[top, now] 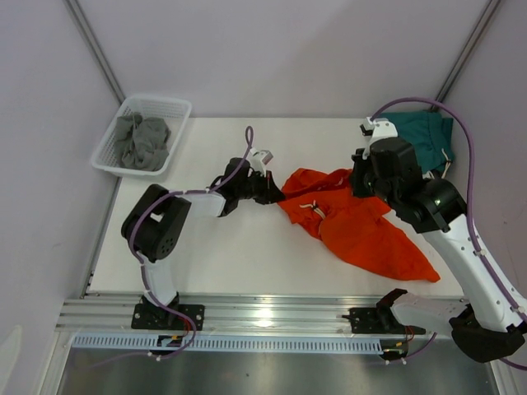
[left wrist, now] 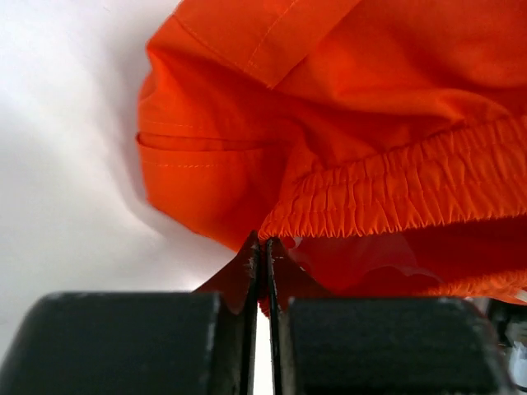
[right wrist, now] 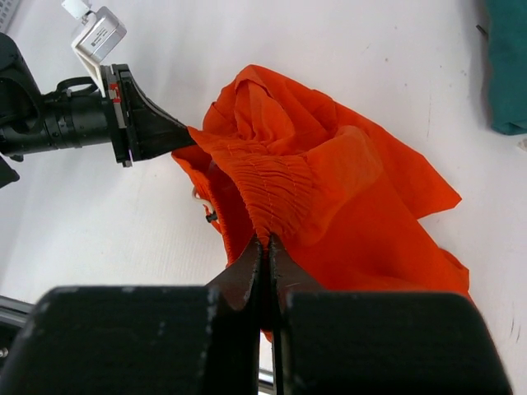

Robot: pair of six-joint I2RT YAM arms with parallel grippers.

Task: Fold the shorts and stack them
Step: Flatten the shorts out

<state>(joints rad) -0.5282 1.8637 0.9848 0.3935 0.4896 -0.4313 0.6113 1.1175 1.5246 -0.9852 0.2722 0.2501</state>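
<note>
Passing room lies near-left on the table [top: 230, 255]; orange shorts [top: 362, 230] centre-right, teal shorts [top: 424, 136] far-right and basket [top: 160, 99] far-left obstruct.

Shorts [top: 354, 222] held up by waistband in both jaws, lower part on table [top: 230, 255].
Second pair [top: 424, 136] behind right gripper [right wrist: 265, 240]; basket [top: 156, 99] well left of left gripper [top: 278, 196], cloth [top: 142, 141] in it.

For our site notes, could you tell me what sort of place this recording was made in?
Probably a robotics lab test cell, not a home: a white table enclosed by plain panels, the left arm and right arm bolted to an aluminium rail.
</note>
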